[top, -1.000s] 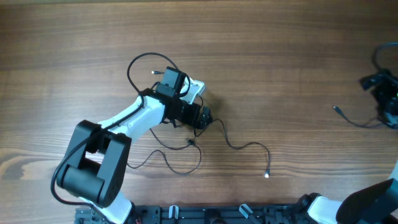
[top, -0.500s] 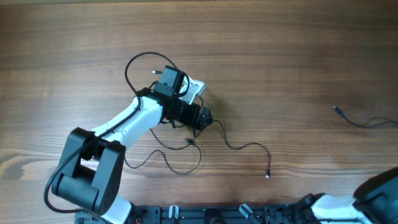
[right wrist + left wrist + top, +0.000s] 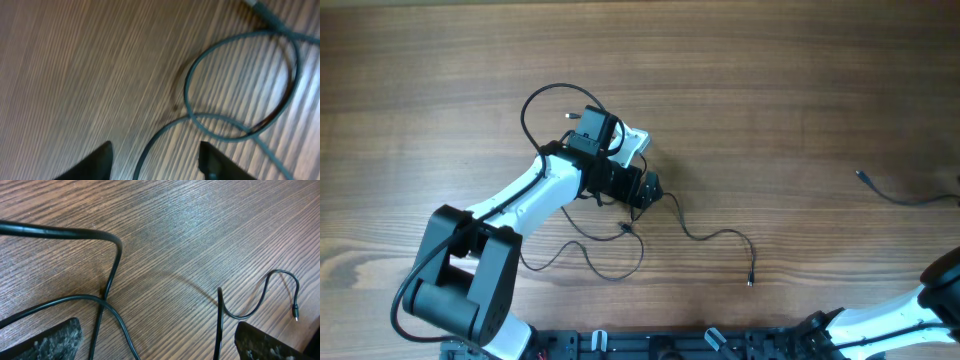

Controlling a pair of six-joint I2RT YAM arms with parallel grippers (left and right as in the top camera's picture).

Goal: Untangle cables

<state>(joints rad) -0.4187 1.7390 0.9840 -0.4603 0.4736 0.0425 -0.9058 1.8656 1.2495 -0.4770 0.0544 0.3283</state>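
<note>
The left arm (image 3: pixel 535 195) is reaching over the wooden table (image 3: pixel 800 80), and its left gripper (image 3: pixel 649 188) is hanging above the tangled cables (image 3: pixel 625 229). The overhead view is hiding the jaws. The left wrist view is showing both fingers (image 3: pixel 47 342) spread wide, holding nothing, while thin black strands (image 3: pixel 112 265) are lying on the wood between them. One loose strand is ending in a small plug (image 3: pixel 750 281) more to the right. Near the right edge a second cable (image 3: pixel 865 179) is lying apart from the tangle.

A second ago the right gripper was visible overhead at that edge. Now only the right arm (image 3: pixel 925 300) is showing, cut off in the corner. The right wrist view is blurred. There the right gripper (image 3: pixel 155 152) is standing partly open over a looped cable (image 3: pixel 187 90), gripping nothing.
</note>
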